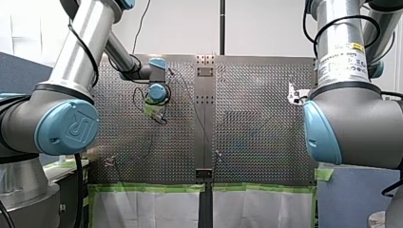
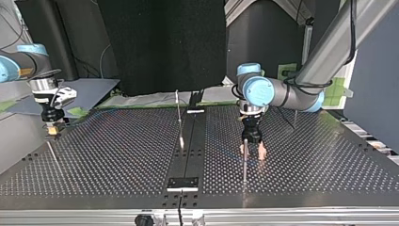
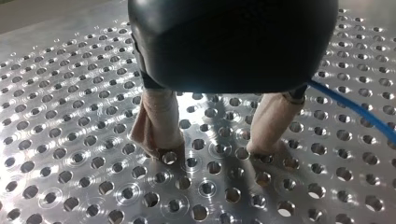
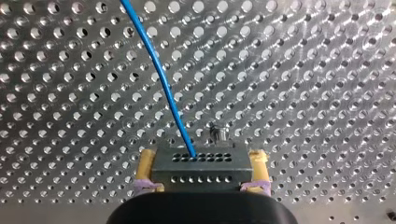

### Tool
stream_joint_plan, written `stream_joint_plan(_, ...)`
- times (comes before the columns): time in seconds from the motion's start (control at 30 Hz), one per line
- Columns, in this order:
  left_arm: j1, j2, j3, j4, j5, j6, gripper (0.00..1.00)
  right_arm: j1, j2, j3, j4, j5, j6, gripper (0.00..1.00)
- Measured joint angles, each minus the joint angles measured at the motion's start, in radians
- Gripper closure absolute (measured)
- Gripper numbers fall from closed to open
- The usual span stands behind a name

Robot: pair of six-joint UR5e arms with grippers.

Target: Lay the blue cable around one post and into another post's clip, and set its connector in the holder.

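In the right wrist view my right gripper (image 4: 202,158) is shut on a grey connector block (image 4: 201,164) held between yellow pads. The blue cable (image 4: 163,79) leaves the block and runs away over the perforated plate. At the top view's left this gripper (image 2: 52,129) hangs just above the table. My left gripper (image 3: 212,149) stands open, both beige fingertips (image 3: 159,142) down on the plate with nothing between them. A stretch of blue cable (image 3: 355,109) passes beside it. In the top view my left gripper (image 2: 253,149) sits right beside a thin upright post (image 2: 244,162).
Another slim post (image 2: 179,117) rises near the table's centre seam. A small dark plate (image 2: 183,182) lies on the seam near the edge. A short stud (image 4: 215,132) stands just ahead of the connector. Green tape (image 1: 199,188) lines the table's far edge.
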Motion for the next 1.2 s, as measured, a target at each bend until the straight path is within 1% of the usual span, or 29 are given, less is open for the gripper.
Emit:
stream_joint_plan(0.13,0.0,0.0,0.0,-0.001,0.0,0.0,0.0,-0.005,-0.001,-0.009,0.015,0.0,-0.008,1.0)
stream_joint_plan(0.2,0.0,0.0,0.0,-0.001,-0.001,0.0,0.0,-0.006,-0.001,-0.01,0.017,0.0,-0.009,1.0)
stream_joint_plan(0.53,0.0,0.0,0.0,-0.002,-0.001,0.001,0.0,-0.02,-0.002,-0.024,0.025,0.0,-0.006,1.0)
stream_joint_plan(0.7,0.0,0.0,0.0,-0.002,-0.002,0.004,0.0,-0.025,-0.002,-0.027,0.023,0.0,-0.003,1.0)
stream_joint_plan(0.97,0.0,0.0,0.0,-0.002,-0.002,0.006,0.0,-0.029,0.0,-0.03,0.005,-0.002,0.016,1.0)
stream_joint_plan(1.2,0.0,0.0,0.0,-0.002,-0.001,0.008,0.0,-0.027,0.002,-0.031,0.002,-0.002,0.015,1.0)
